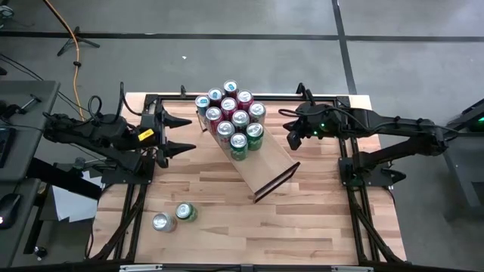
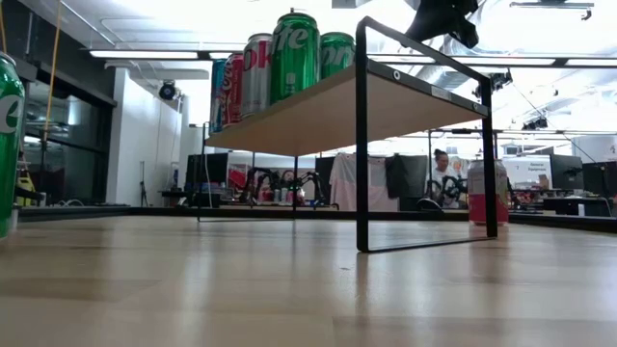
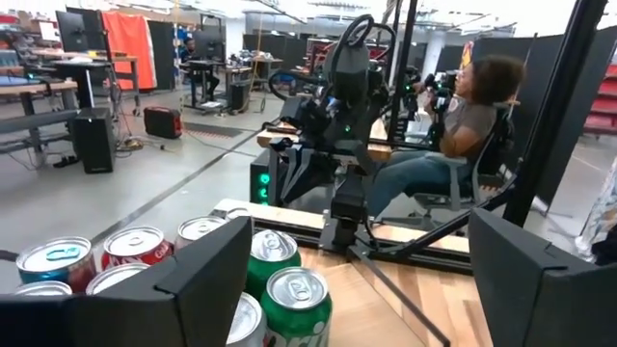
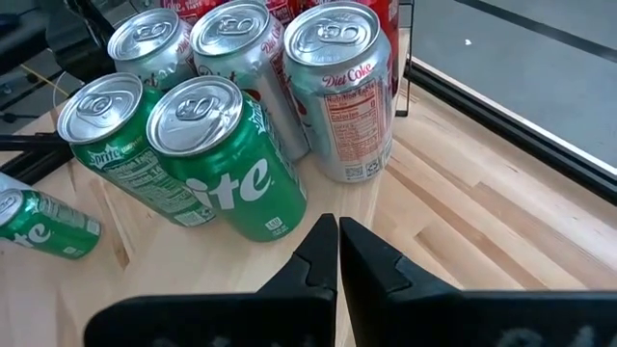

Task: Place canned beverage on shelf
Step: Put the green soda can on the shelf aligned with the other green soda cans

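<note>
Two cans stand loose on the near left part of the counter [image 1: 318,227]: a silver-topped can [image 1: 162,222] and, touching it on its right, a green can [image 1: 185,212]. Both are well apart from the shelf.

The shelf [image 1: 266,168] sits at the centre of the counter, set diagonally, with its near end pointing right and its far end pointing left. Its pale-wood top rests on a thin black frame [image 2: 362,135]. The near half of the plank is bare. The far half carries a tight cluster of upright cans [image 1: 233,115] in green, red and silver. The nearest cans of the cluster are two green Sprite cans [image 4: 236,159], with a Diet Coke can [image 4: 342,92] just beside them.

The left end effector [image 1: 184,132] hovers left of the shelf, level with the can cluster; its fingers stand wide apart and hold nothing. The right end effector [image 1: 291,136] hovers right of the cluster, near the shelf's long edge; its fingers [image 4: 318,260] are pressed together and hold nothing.

Beyond the far right of the counter, a seated person [image 3: 453,135] is visible in the room.
</note>
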